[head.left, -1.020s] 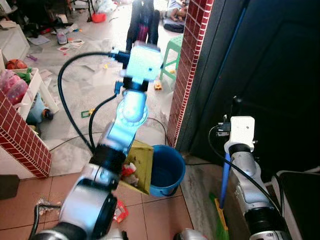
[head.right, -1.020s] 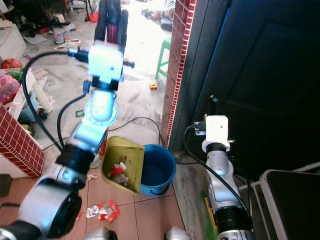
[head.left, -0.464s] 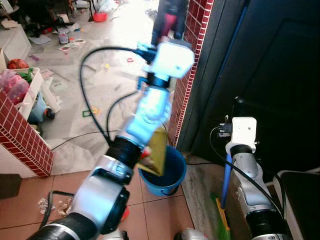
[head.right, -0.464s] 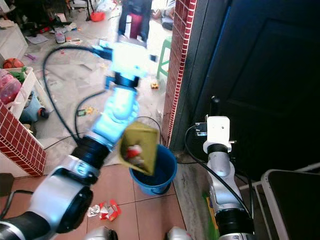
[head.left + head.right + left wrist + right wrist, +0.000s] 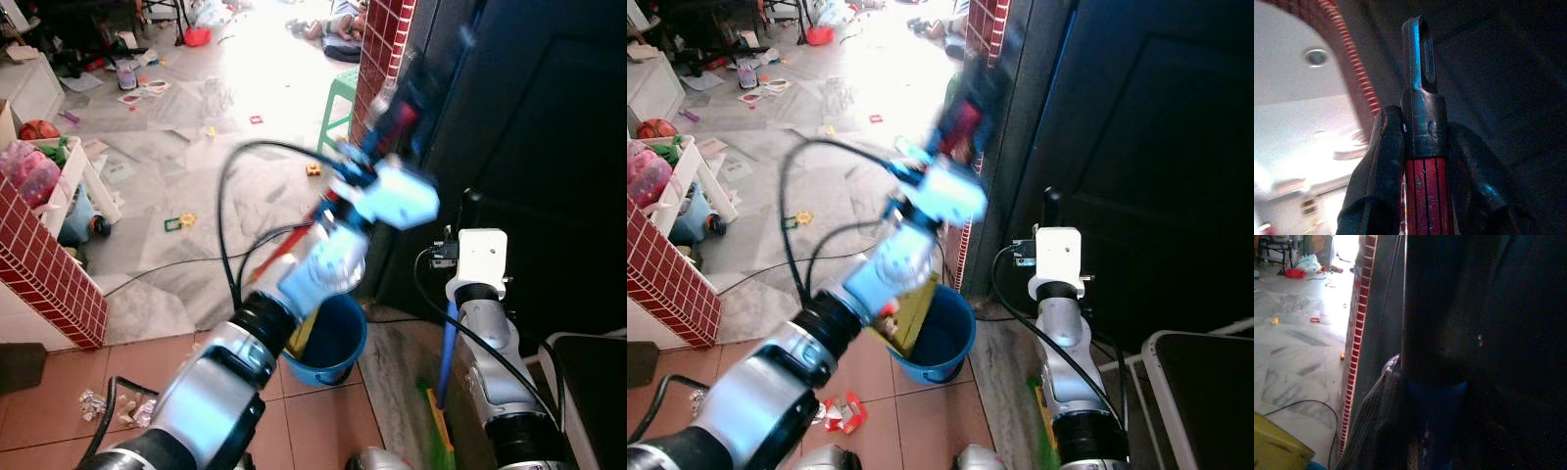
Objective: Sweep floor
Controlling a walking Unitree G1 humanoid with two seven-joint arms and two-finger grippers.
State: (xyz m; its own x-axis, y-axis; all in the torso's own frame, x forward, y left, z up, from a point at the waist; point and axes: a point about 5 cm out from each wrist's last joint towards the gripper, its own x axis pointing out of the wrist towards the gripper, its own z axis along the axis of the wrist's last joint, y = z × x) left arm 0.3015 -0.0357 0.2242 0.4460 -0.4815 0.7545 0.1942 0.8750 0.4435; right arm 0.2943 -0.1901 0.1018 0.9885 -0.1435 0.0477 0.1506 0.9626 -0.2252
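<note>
Floor: terracotta tiles (image 5: pixel 323 431) near the robot, pale marble (image 5: pixel 196 166) farther off, strewn with toys.
Litter: crumpled scraps (image 5: pixel 838 413) on the near tiles.
Bucket: round blue plastic bucket (image 5: pixel 338 338) by the red brick pillar (image 5: pixel 377 78).
Dustpan: yellow plastic dustpan (image 5: pixel 911 313) tipped over the bucket.
Left hand (image 5: pixel 1422 161): clamped on the dustpan's red-and-black handle (image 5: pixel 1425 191).
Right hand (image 5: pixel 1425 431): gripping the blue broom pole (image 5: pixel 446 343) beside the dark door (image 5: pixel 1136 147).

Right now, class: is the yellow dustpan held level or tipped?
Tipped: the dustpan hangs steeply over the blue bucket, its handle clamped in the left end effector.
</note>
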